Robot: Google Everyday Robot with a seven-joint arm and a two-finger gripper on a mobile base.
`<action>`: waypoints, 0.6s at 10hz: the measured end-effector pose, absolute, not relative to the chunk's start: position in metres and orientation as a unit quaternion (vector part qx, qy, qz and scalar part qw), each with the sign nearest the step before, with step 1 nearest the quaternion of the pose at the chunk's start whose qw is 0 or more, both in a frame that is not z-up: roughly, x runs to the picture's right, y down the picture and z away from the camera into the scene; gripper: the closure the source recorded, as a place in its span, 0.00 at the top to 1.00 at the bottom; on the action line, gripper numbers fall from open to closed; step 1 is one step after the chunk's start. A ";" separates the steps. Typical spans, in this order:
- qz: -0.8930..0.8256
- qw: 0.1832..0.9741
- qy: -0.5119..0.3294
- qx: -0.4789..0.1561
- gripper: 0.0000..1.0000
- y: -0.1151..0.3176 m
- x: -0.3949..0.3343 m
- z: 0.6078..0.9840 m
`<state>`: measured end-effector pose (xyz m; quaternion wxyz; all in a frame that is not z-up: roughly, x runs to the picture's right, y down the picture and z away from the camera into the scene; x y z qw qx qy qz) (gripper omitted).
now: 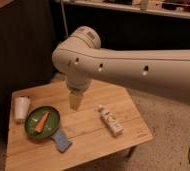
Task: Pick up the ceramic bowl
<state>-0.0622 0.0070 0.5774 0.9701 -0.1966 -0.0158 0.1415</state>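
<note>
Ceramic bowl [31,126] to be lifted: on the left part of the wooden tabletop [95,142], untouched. Step in hand, by judgement: the approach, no grasp yet.

Just left of the bowl, touching or nearly so: 1 white cup [22,107], upright, matte, cylindrical. The bowl itself: shallow, round, plate-like, dark green, glossy glaze, low thin rim. Inside it: 1 orange carrot-shaped piece [41,121], lying slantwise. At the bowl's lower right edge: 1 blue sponge [61,141], flat, rounded, soft-looking. Right of the bowl, raised off the tabletop and clear of the rim: the tool [75,101], pale, pointing down from the bulky smooth white arm [133,65], spread wide, holding nothing. Farther right of the bowl: 1 white bottle [110,121], slim, lying on its side.

Next, probably: shift left over the bowl's right rim, descend, pinch the thin lip. Slick glaze and shallow wall: little to bite on. Worth keeping level, so as not to tip out the carrot-shaped piece.
</note>
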 end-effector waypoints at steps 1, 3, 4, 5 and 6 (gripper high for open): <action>0.141 0.970 -0.017 -0.197 0.80 0.007 -0.064 0.577; 0.149 0.970 0.000 -0.192 0.80 0.004 -0.060 0.577; 0.170 0.968 0.027 -0.184 0.80 0.001 -0.061 0.576; 0.214 0.960 0.056 -0.172 0.80 -0.001 -0.058 0.574; 0.265 0.947 0.086 -0.159 0.80 -0.001 -0.050 0.571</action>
